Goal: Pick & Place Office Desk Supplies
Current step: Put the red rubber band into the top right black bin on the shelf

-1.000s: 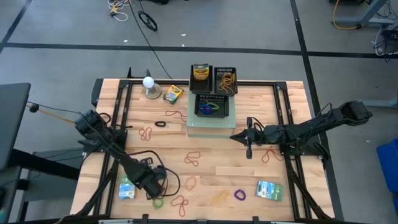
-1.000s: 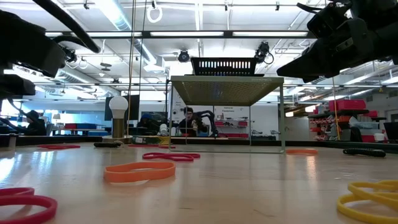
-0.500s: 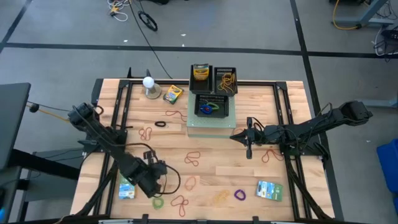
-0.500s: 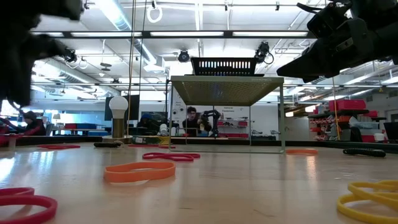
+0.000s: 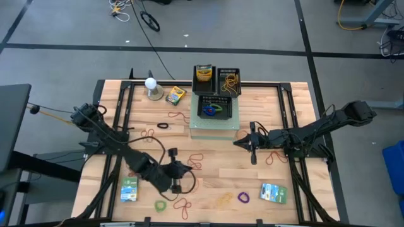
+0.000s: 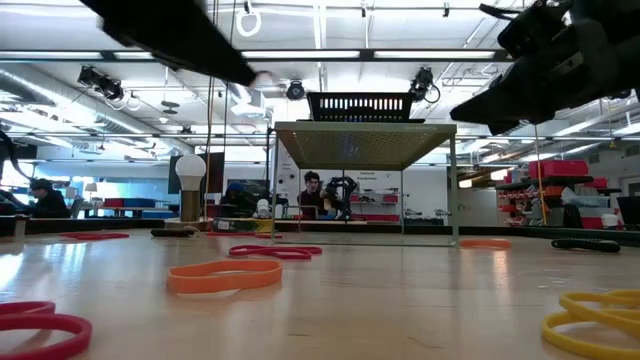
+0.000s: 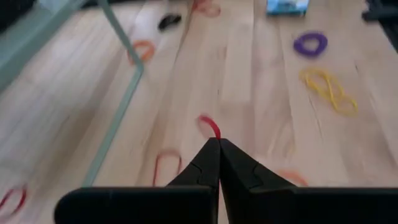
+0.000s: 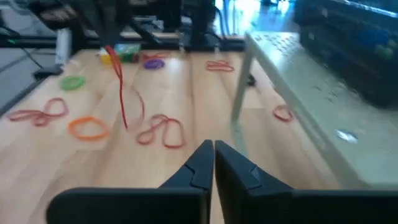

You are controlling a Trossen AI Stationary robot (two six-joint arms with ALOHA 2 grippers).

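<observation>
Nearest me along the front edge lie a green rubber band (image 5: pixel 161 205), a tangled red band (image 5: pixel 183 207), a yellow band (image 5: pixel 222 200) and a purple band (image 5: pixel 243 197). One green-blue packet (image 5: pixel 129 189) sits at the near left and a second packet (image 5: pixel 273 193) at the near right.

Just beyond them, left of centre, the left gripper (image 5: pixel 184 171) hangs over the wood. Its fingers are pressed together, pinching a thin red rubber band (image 7: pixel 210 126) at the tips. From the right wrist camera that band hangs stretched in the air above the table (image 5: pixel 284 107).

Farther in, right of centre, the right gripper (image 5: pixel 252 144) hovers beside the glass stand (image 5: pixel 213 128). Its fingers are pressed together too, and I see nothing between them. A loose red band (image 5: pixel 273 156) lies just beside it.

On the stand sits a black basket (image 5: pixel 214 108) with blue and green bands inside. Behind it, at the far edge, one basket (image 5: pixel 203 74) holds a crayon box and its neighbour (image 5: pixel 230 81) holds bands. Another crayon box (image 5: pixel 175 95) lies on the far left wood, near the white ball lamp (image 5: pixel 151 85).
</observation>
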